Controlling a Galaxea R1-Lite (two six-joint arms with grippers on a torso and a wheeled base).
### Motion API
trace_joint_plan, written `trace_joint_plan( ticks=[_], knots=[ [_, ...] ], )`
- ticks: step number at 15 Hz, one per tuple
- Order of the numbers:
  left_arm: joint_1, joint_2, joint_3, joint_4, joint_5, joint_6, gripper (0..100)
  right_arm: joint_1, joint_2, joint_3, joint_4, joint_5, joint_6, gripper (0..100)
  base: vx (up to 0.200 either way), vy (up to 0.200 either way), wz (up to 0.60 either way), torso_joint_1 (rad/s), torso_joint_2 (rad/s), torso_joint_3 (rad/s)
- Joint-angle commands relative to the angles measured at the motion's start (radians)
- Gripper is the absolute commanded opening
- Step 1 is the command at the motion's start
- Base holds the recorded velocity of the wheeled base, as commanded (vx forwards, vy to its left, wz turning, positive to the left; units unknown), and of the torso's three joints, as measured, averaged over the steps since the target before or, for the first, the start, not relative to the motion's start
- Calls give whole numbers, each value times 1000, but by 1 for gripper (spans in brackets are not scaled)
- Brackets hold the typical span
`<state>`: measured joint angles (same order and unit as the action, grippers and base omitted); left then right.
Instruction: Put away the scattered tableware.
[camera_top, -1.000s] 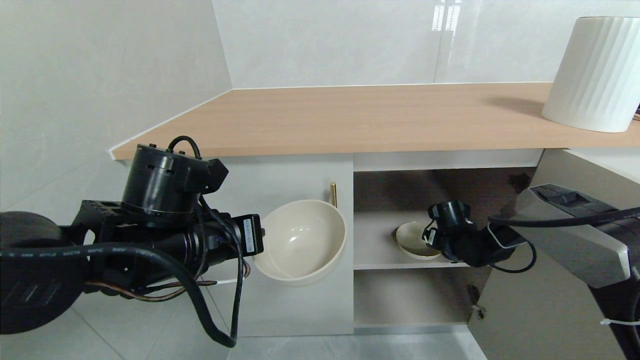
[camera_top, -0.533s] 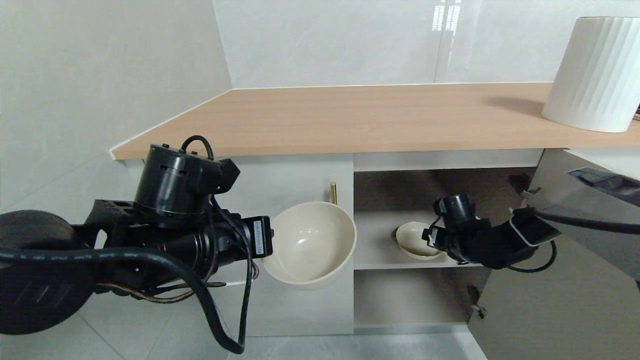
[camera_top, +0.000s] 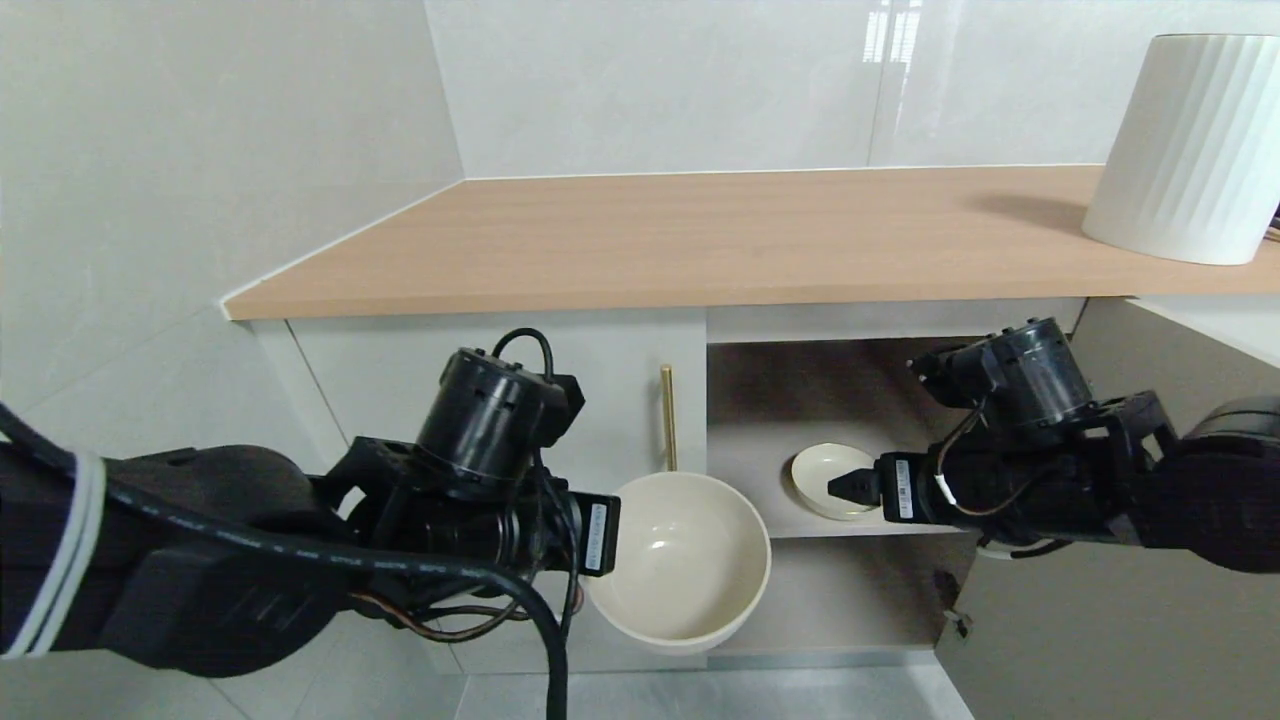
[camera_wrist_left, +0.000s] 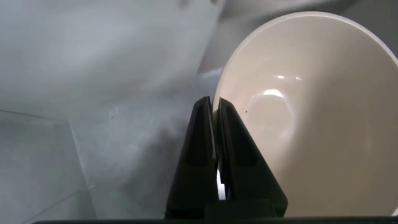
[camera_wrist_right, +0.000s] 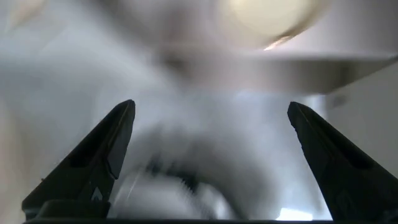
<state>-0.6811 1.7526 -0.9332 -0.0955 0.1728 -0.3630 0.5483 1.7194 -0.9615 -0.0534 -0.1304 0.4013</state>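
My left gripper (camera_top: 598, 538) is shut on the rim of a large cream bowl (camera_top: 682, 560), held in front of the lower part of the cabinet, left of its open half. In the left wrist view its fingers (camera_wrist_left: 214, 134) pinch the rim of the bowl (camera_wrist_left: 305, 106). A small cream dish (camera_top: 822, 478) sits on the middle shelf (camera_top: 750, 500) inside the open cabinet. My right gripper (camera_top: 842, 487) is just in front of that dish, open and holding nothing. In the right wrist view its fingers (camera_wrist_right: 115, 146) stand wide apart, with the dish (camera_wrist_right: 267, 15) beyond them.
A wooden countertop (camera_top: 700, 235) runs above the cabinet, with a white ribbed container (camera_top: 1190, 150) at its right end. The closed left door has a brass handle (camera_top: 667, 415). The open right door (camera_top: 1080, 620) hangs at the right. The bottom shelf (camera_top: 820, 600) is bare.
My left arm carried the bowl right and down toward the open cabinet. My right arm drew back from the dish on the shelf and rose; the dish stayed in place.
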Motion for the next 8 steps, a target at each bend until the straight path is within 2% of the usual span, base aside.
trace_joint_plan(
  ticks=[1,5,8],
  knots=[
    [-49,71,-1,-4,36,1,0,79,-121,3,43,31,-1,100,0,0,0,0,0,0],
    [-106,134,33,-141,139,-4,0,140,-41,6,46,32,5,100,0,0,0,0,0,0],
    [-121,134,40,-153,142,-4,0,168,36,4,44,31,21,100,0,0,0,0,0,0]
  ],
)
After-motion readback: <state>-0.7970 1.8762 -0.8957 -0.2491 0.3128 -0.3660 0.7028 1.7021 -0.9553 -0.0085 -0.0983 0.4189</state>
